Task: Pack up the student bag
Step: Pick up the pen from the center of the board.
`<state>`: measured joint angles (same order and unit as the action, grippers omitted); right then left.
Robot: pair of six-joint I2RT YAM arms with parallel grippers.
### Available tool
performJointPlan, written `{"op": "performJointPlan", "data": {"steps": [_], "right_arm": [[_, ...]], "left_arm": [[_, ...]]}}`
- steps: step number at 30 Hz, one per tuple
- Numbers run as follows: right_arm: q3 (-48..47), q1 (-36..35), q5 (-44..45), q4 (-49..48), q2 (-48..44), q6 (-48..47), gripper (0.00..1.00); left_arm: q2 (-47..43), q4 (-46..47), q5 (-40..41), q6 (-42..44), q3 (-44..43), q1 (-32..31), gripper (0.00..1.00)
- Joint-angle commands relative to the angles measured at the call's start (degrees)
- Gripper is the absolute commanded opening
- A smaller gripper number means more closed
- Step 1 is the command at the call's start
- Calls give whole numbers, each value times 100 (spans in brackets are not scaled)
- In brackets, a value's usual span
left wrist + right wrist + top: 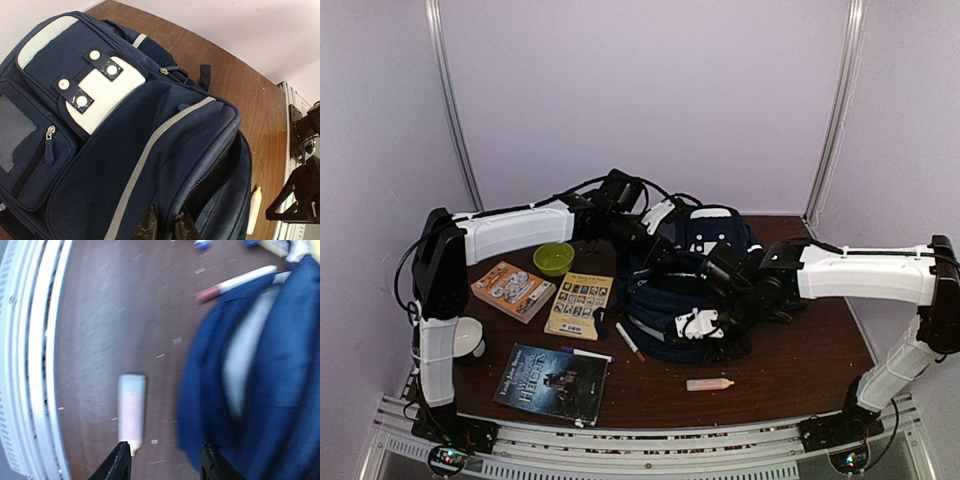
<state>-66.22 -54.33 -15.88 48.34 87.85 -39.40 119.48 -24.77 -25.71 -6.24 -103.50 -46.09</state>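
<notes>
Student bag (690, 300): navy mesh-and-canvas backpack with white patches and a pale stripe, slumped mid-frame on the brown desk (790, 370).
Left jaws: close together, pinching the bag's rim fabric (bottom edge of the left wrist view).
Right jaws: spread and empty, over bare wood beside a smooth pink tube (132, 407).
Risk: the soft fabric may slip from the pinch and the opening sag shut; the tube could roll.

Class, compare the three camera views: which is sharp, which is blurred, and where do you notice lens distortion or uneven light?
Right wrist view: motion blur smears the backpack and softens the pink tube. Left wrist view: sharp, with the fabric weave readable, though the table shows a bowed far edge from the wide lens. Top view: even, soft light, weak shadows, no strong glare.
</notes>
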Motion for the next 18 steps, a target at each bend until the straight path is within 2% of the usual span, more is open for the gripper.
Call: {"op": "performJointPlan", "data": {"steps": [1, 7, 18], "right_arm": [[362, -157, -238, 23, 39, 391, 45], [607, -277, 73, -292, 518, 569, 39], [859, -427, 133, -635, 895, 769, 42]], "left_arm": [[-313, 227, 13, 2, -89, 109, 12], [-301, 237, -12, -16, -91, 105, 12], [-302, 241, -16, -13, -84, 107, 13]]}}
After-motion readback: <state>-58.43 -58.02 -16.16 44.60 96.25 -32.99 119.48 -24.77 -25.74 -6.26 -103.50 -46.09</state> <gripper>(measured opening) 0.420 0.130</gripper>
